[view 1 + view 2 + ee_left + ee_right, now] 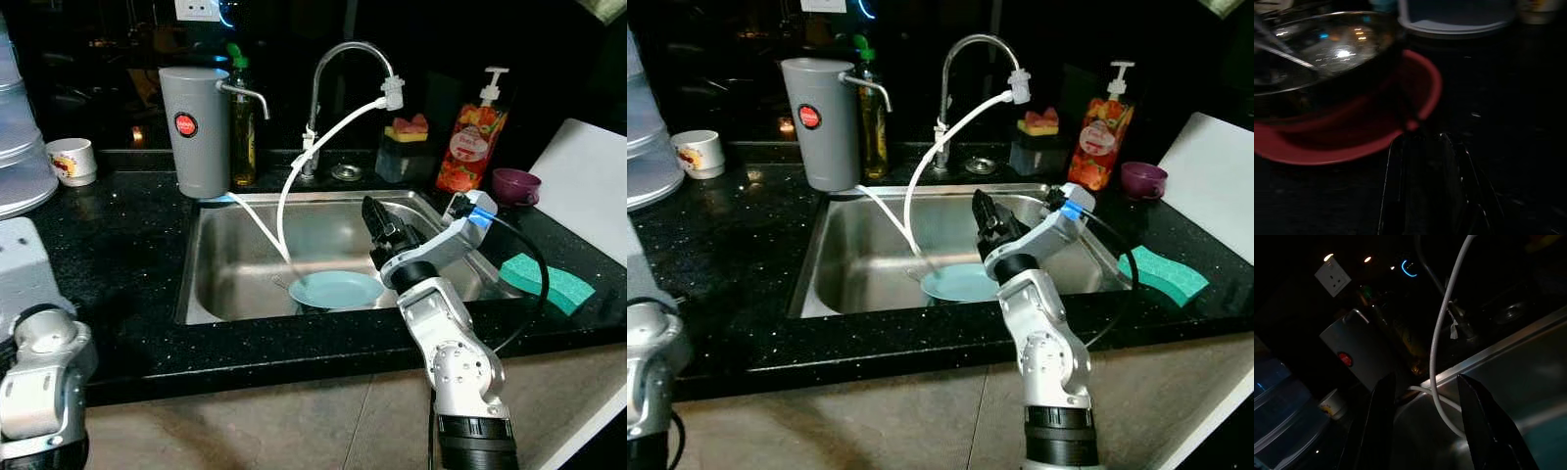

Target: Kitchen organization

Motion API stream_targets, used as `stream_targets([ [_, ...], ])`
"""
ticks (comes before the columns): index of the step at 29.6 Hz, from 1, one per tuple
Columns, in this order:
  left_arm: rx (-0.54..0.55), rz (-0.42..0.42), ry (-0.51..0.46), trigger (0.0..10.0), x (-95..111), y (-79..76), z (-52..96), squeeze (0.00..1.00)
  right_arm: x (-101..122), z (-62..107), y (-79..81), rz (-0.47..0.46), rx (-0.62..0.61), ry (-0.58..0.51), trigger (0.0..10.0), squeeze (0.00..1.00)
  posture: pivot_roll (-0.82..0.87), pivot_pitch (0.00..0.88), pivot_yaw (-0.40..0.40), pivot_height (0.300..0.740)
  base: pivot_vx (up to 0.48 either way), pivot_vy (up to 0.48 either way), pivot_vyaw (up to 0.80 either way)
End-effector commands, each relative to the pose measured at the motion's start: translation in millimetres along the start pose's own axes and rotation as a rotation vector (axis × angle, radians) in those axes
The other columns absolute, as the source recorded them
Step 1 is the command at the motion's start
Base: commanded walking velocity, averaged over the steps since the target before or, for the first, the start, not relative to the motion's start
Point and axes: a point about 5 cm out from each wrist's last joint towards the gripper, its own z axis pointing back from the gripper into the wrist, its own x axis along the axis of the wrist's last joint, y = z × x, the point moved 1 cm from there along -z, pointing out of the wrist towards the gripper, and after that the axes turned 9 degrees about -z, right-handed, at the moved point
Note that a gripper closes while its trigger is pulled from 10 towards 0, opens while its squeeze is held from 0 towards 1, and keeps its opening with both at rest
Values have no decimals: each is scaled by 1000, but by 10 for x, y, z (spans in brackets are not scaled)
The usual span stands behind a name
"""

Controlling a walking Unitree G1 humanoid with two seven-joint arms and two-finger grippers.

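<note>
Fingers of the right gripper (377,223) stand spread, empty, above the sink's (211,284) blue plate (336,289).

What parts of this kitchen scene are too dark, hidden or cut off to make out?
- Left end effector: left wrist view too dark to tell whether it is open or shut.
- Red bowl: blurred and partly shadowed in the left wrist view; contents unclear.
- Light blue plate in the sink: right edge partly hidden by the right end effector and its arm.
- Small purple bowl: inside too small to see.
- Stacked clear containers: cut off by the picture edge.
</note>
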Motion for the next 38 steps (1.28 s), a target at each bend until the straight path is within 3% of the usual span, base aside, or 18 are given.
stream_targets([
  [1, 41, -1, 3, 10000, 9, 53, -41, 0, -34, 20, -18, -14, -1, 18, 10000, 0, 70, 73, -72, 740, 0, 0, 0],
  [9, 51, 151, 93, 10000, -94, 82, -83, 27, -28, 33, -49, -21, -8, 21, 10000, 0, 67, 72, -81, 740, 0, 0, 0],
  [10, 39, 191, 92, 10000, -76, 74, -123, 1000, -29, 32, -47, -22, -7, 22, 10000, 0, 67, 72, -81, 740, 0, 0, 0],
  [17, 54, 249, 77, 10000, 12, 64, -194, 1000, -31, 25, -34, -26, -3, 22, 10000, 0, 61, 70, -82, 740, 0, 0, 0],
  [18, 54, 286, 77, 10000, 48, 50, -213, 0, -31, 25, -33, -28, -3, 22, 10000, 0, 60, 70, -82, 740, 0, 0, 0],
  [26, 17, 400, 154, 10000, -4, -71, -234, 0, -43, 31, -20, -37, -3, 22, 10000, 0, 55, 70, -80, 740, 0, 0, 0],
  [38, 26, 413, 215, 10000, -117, -211, -262, 0, -34, 29, -5, -50, -3, 17, 10000, 0, 55, 67, -81, 740, 0, 0, 0],
])
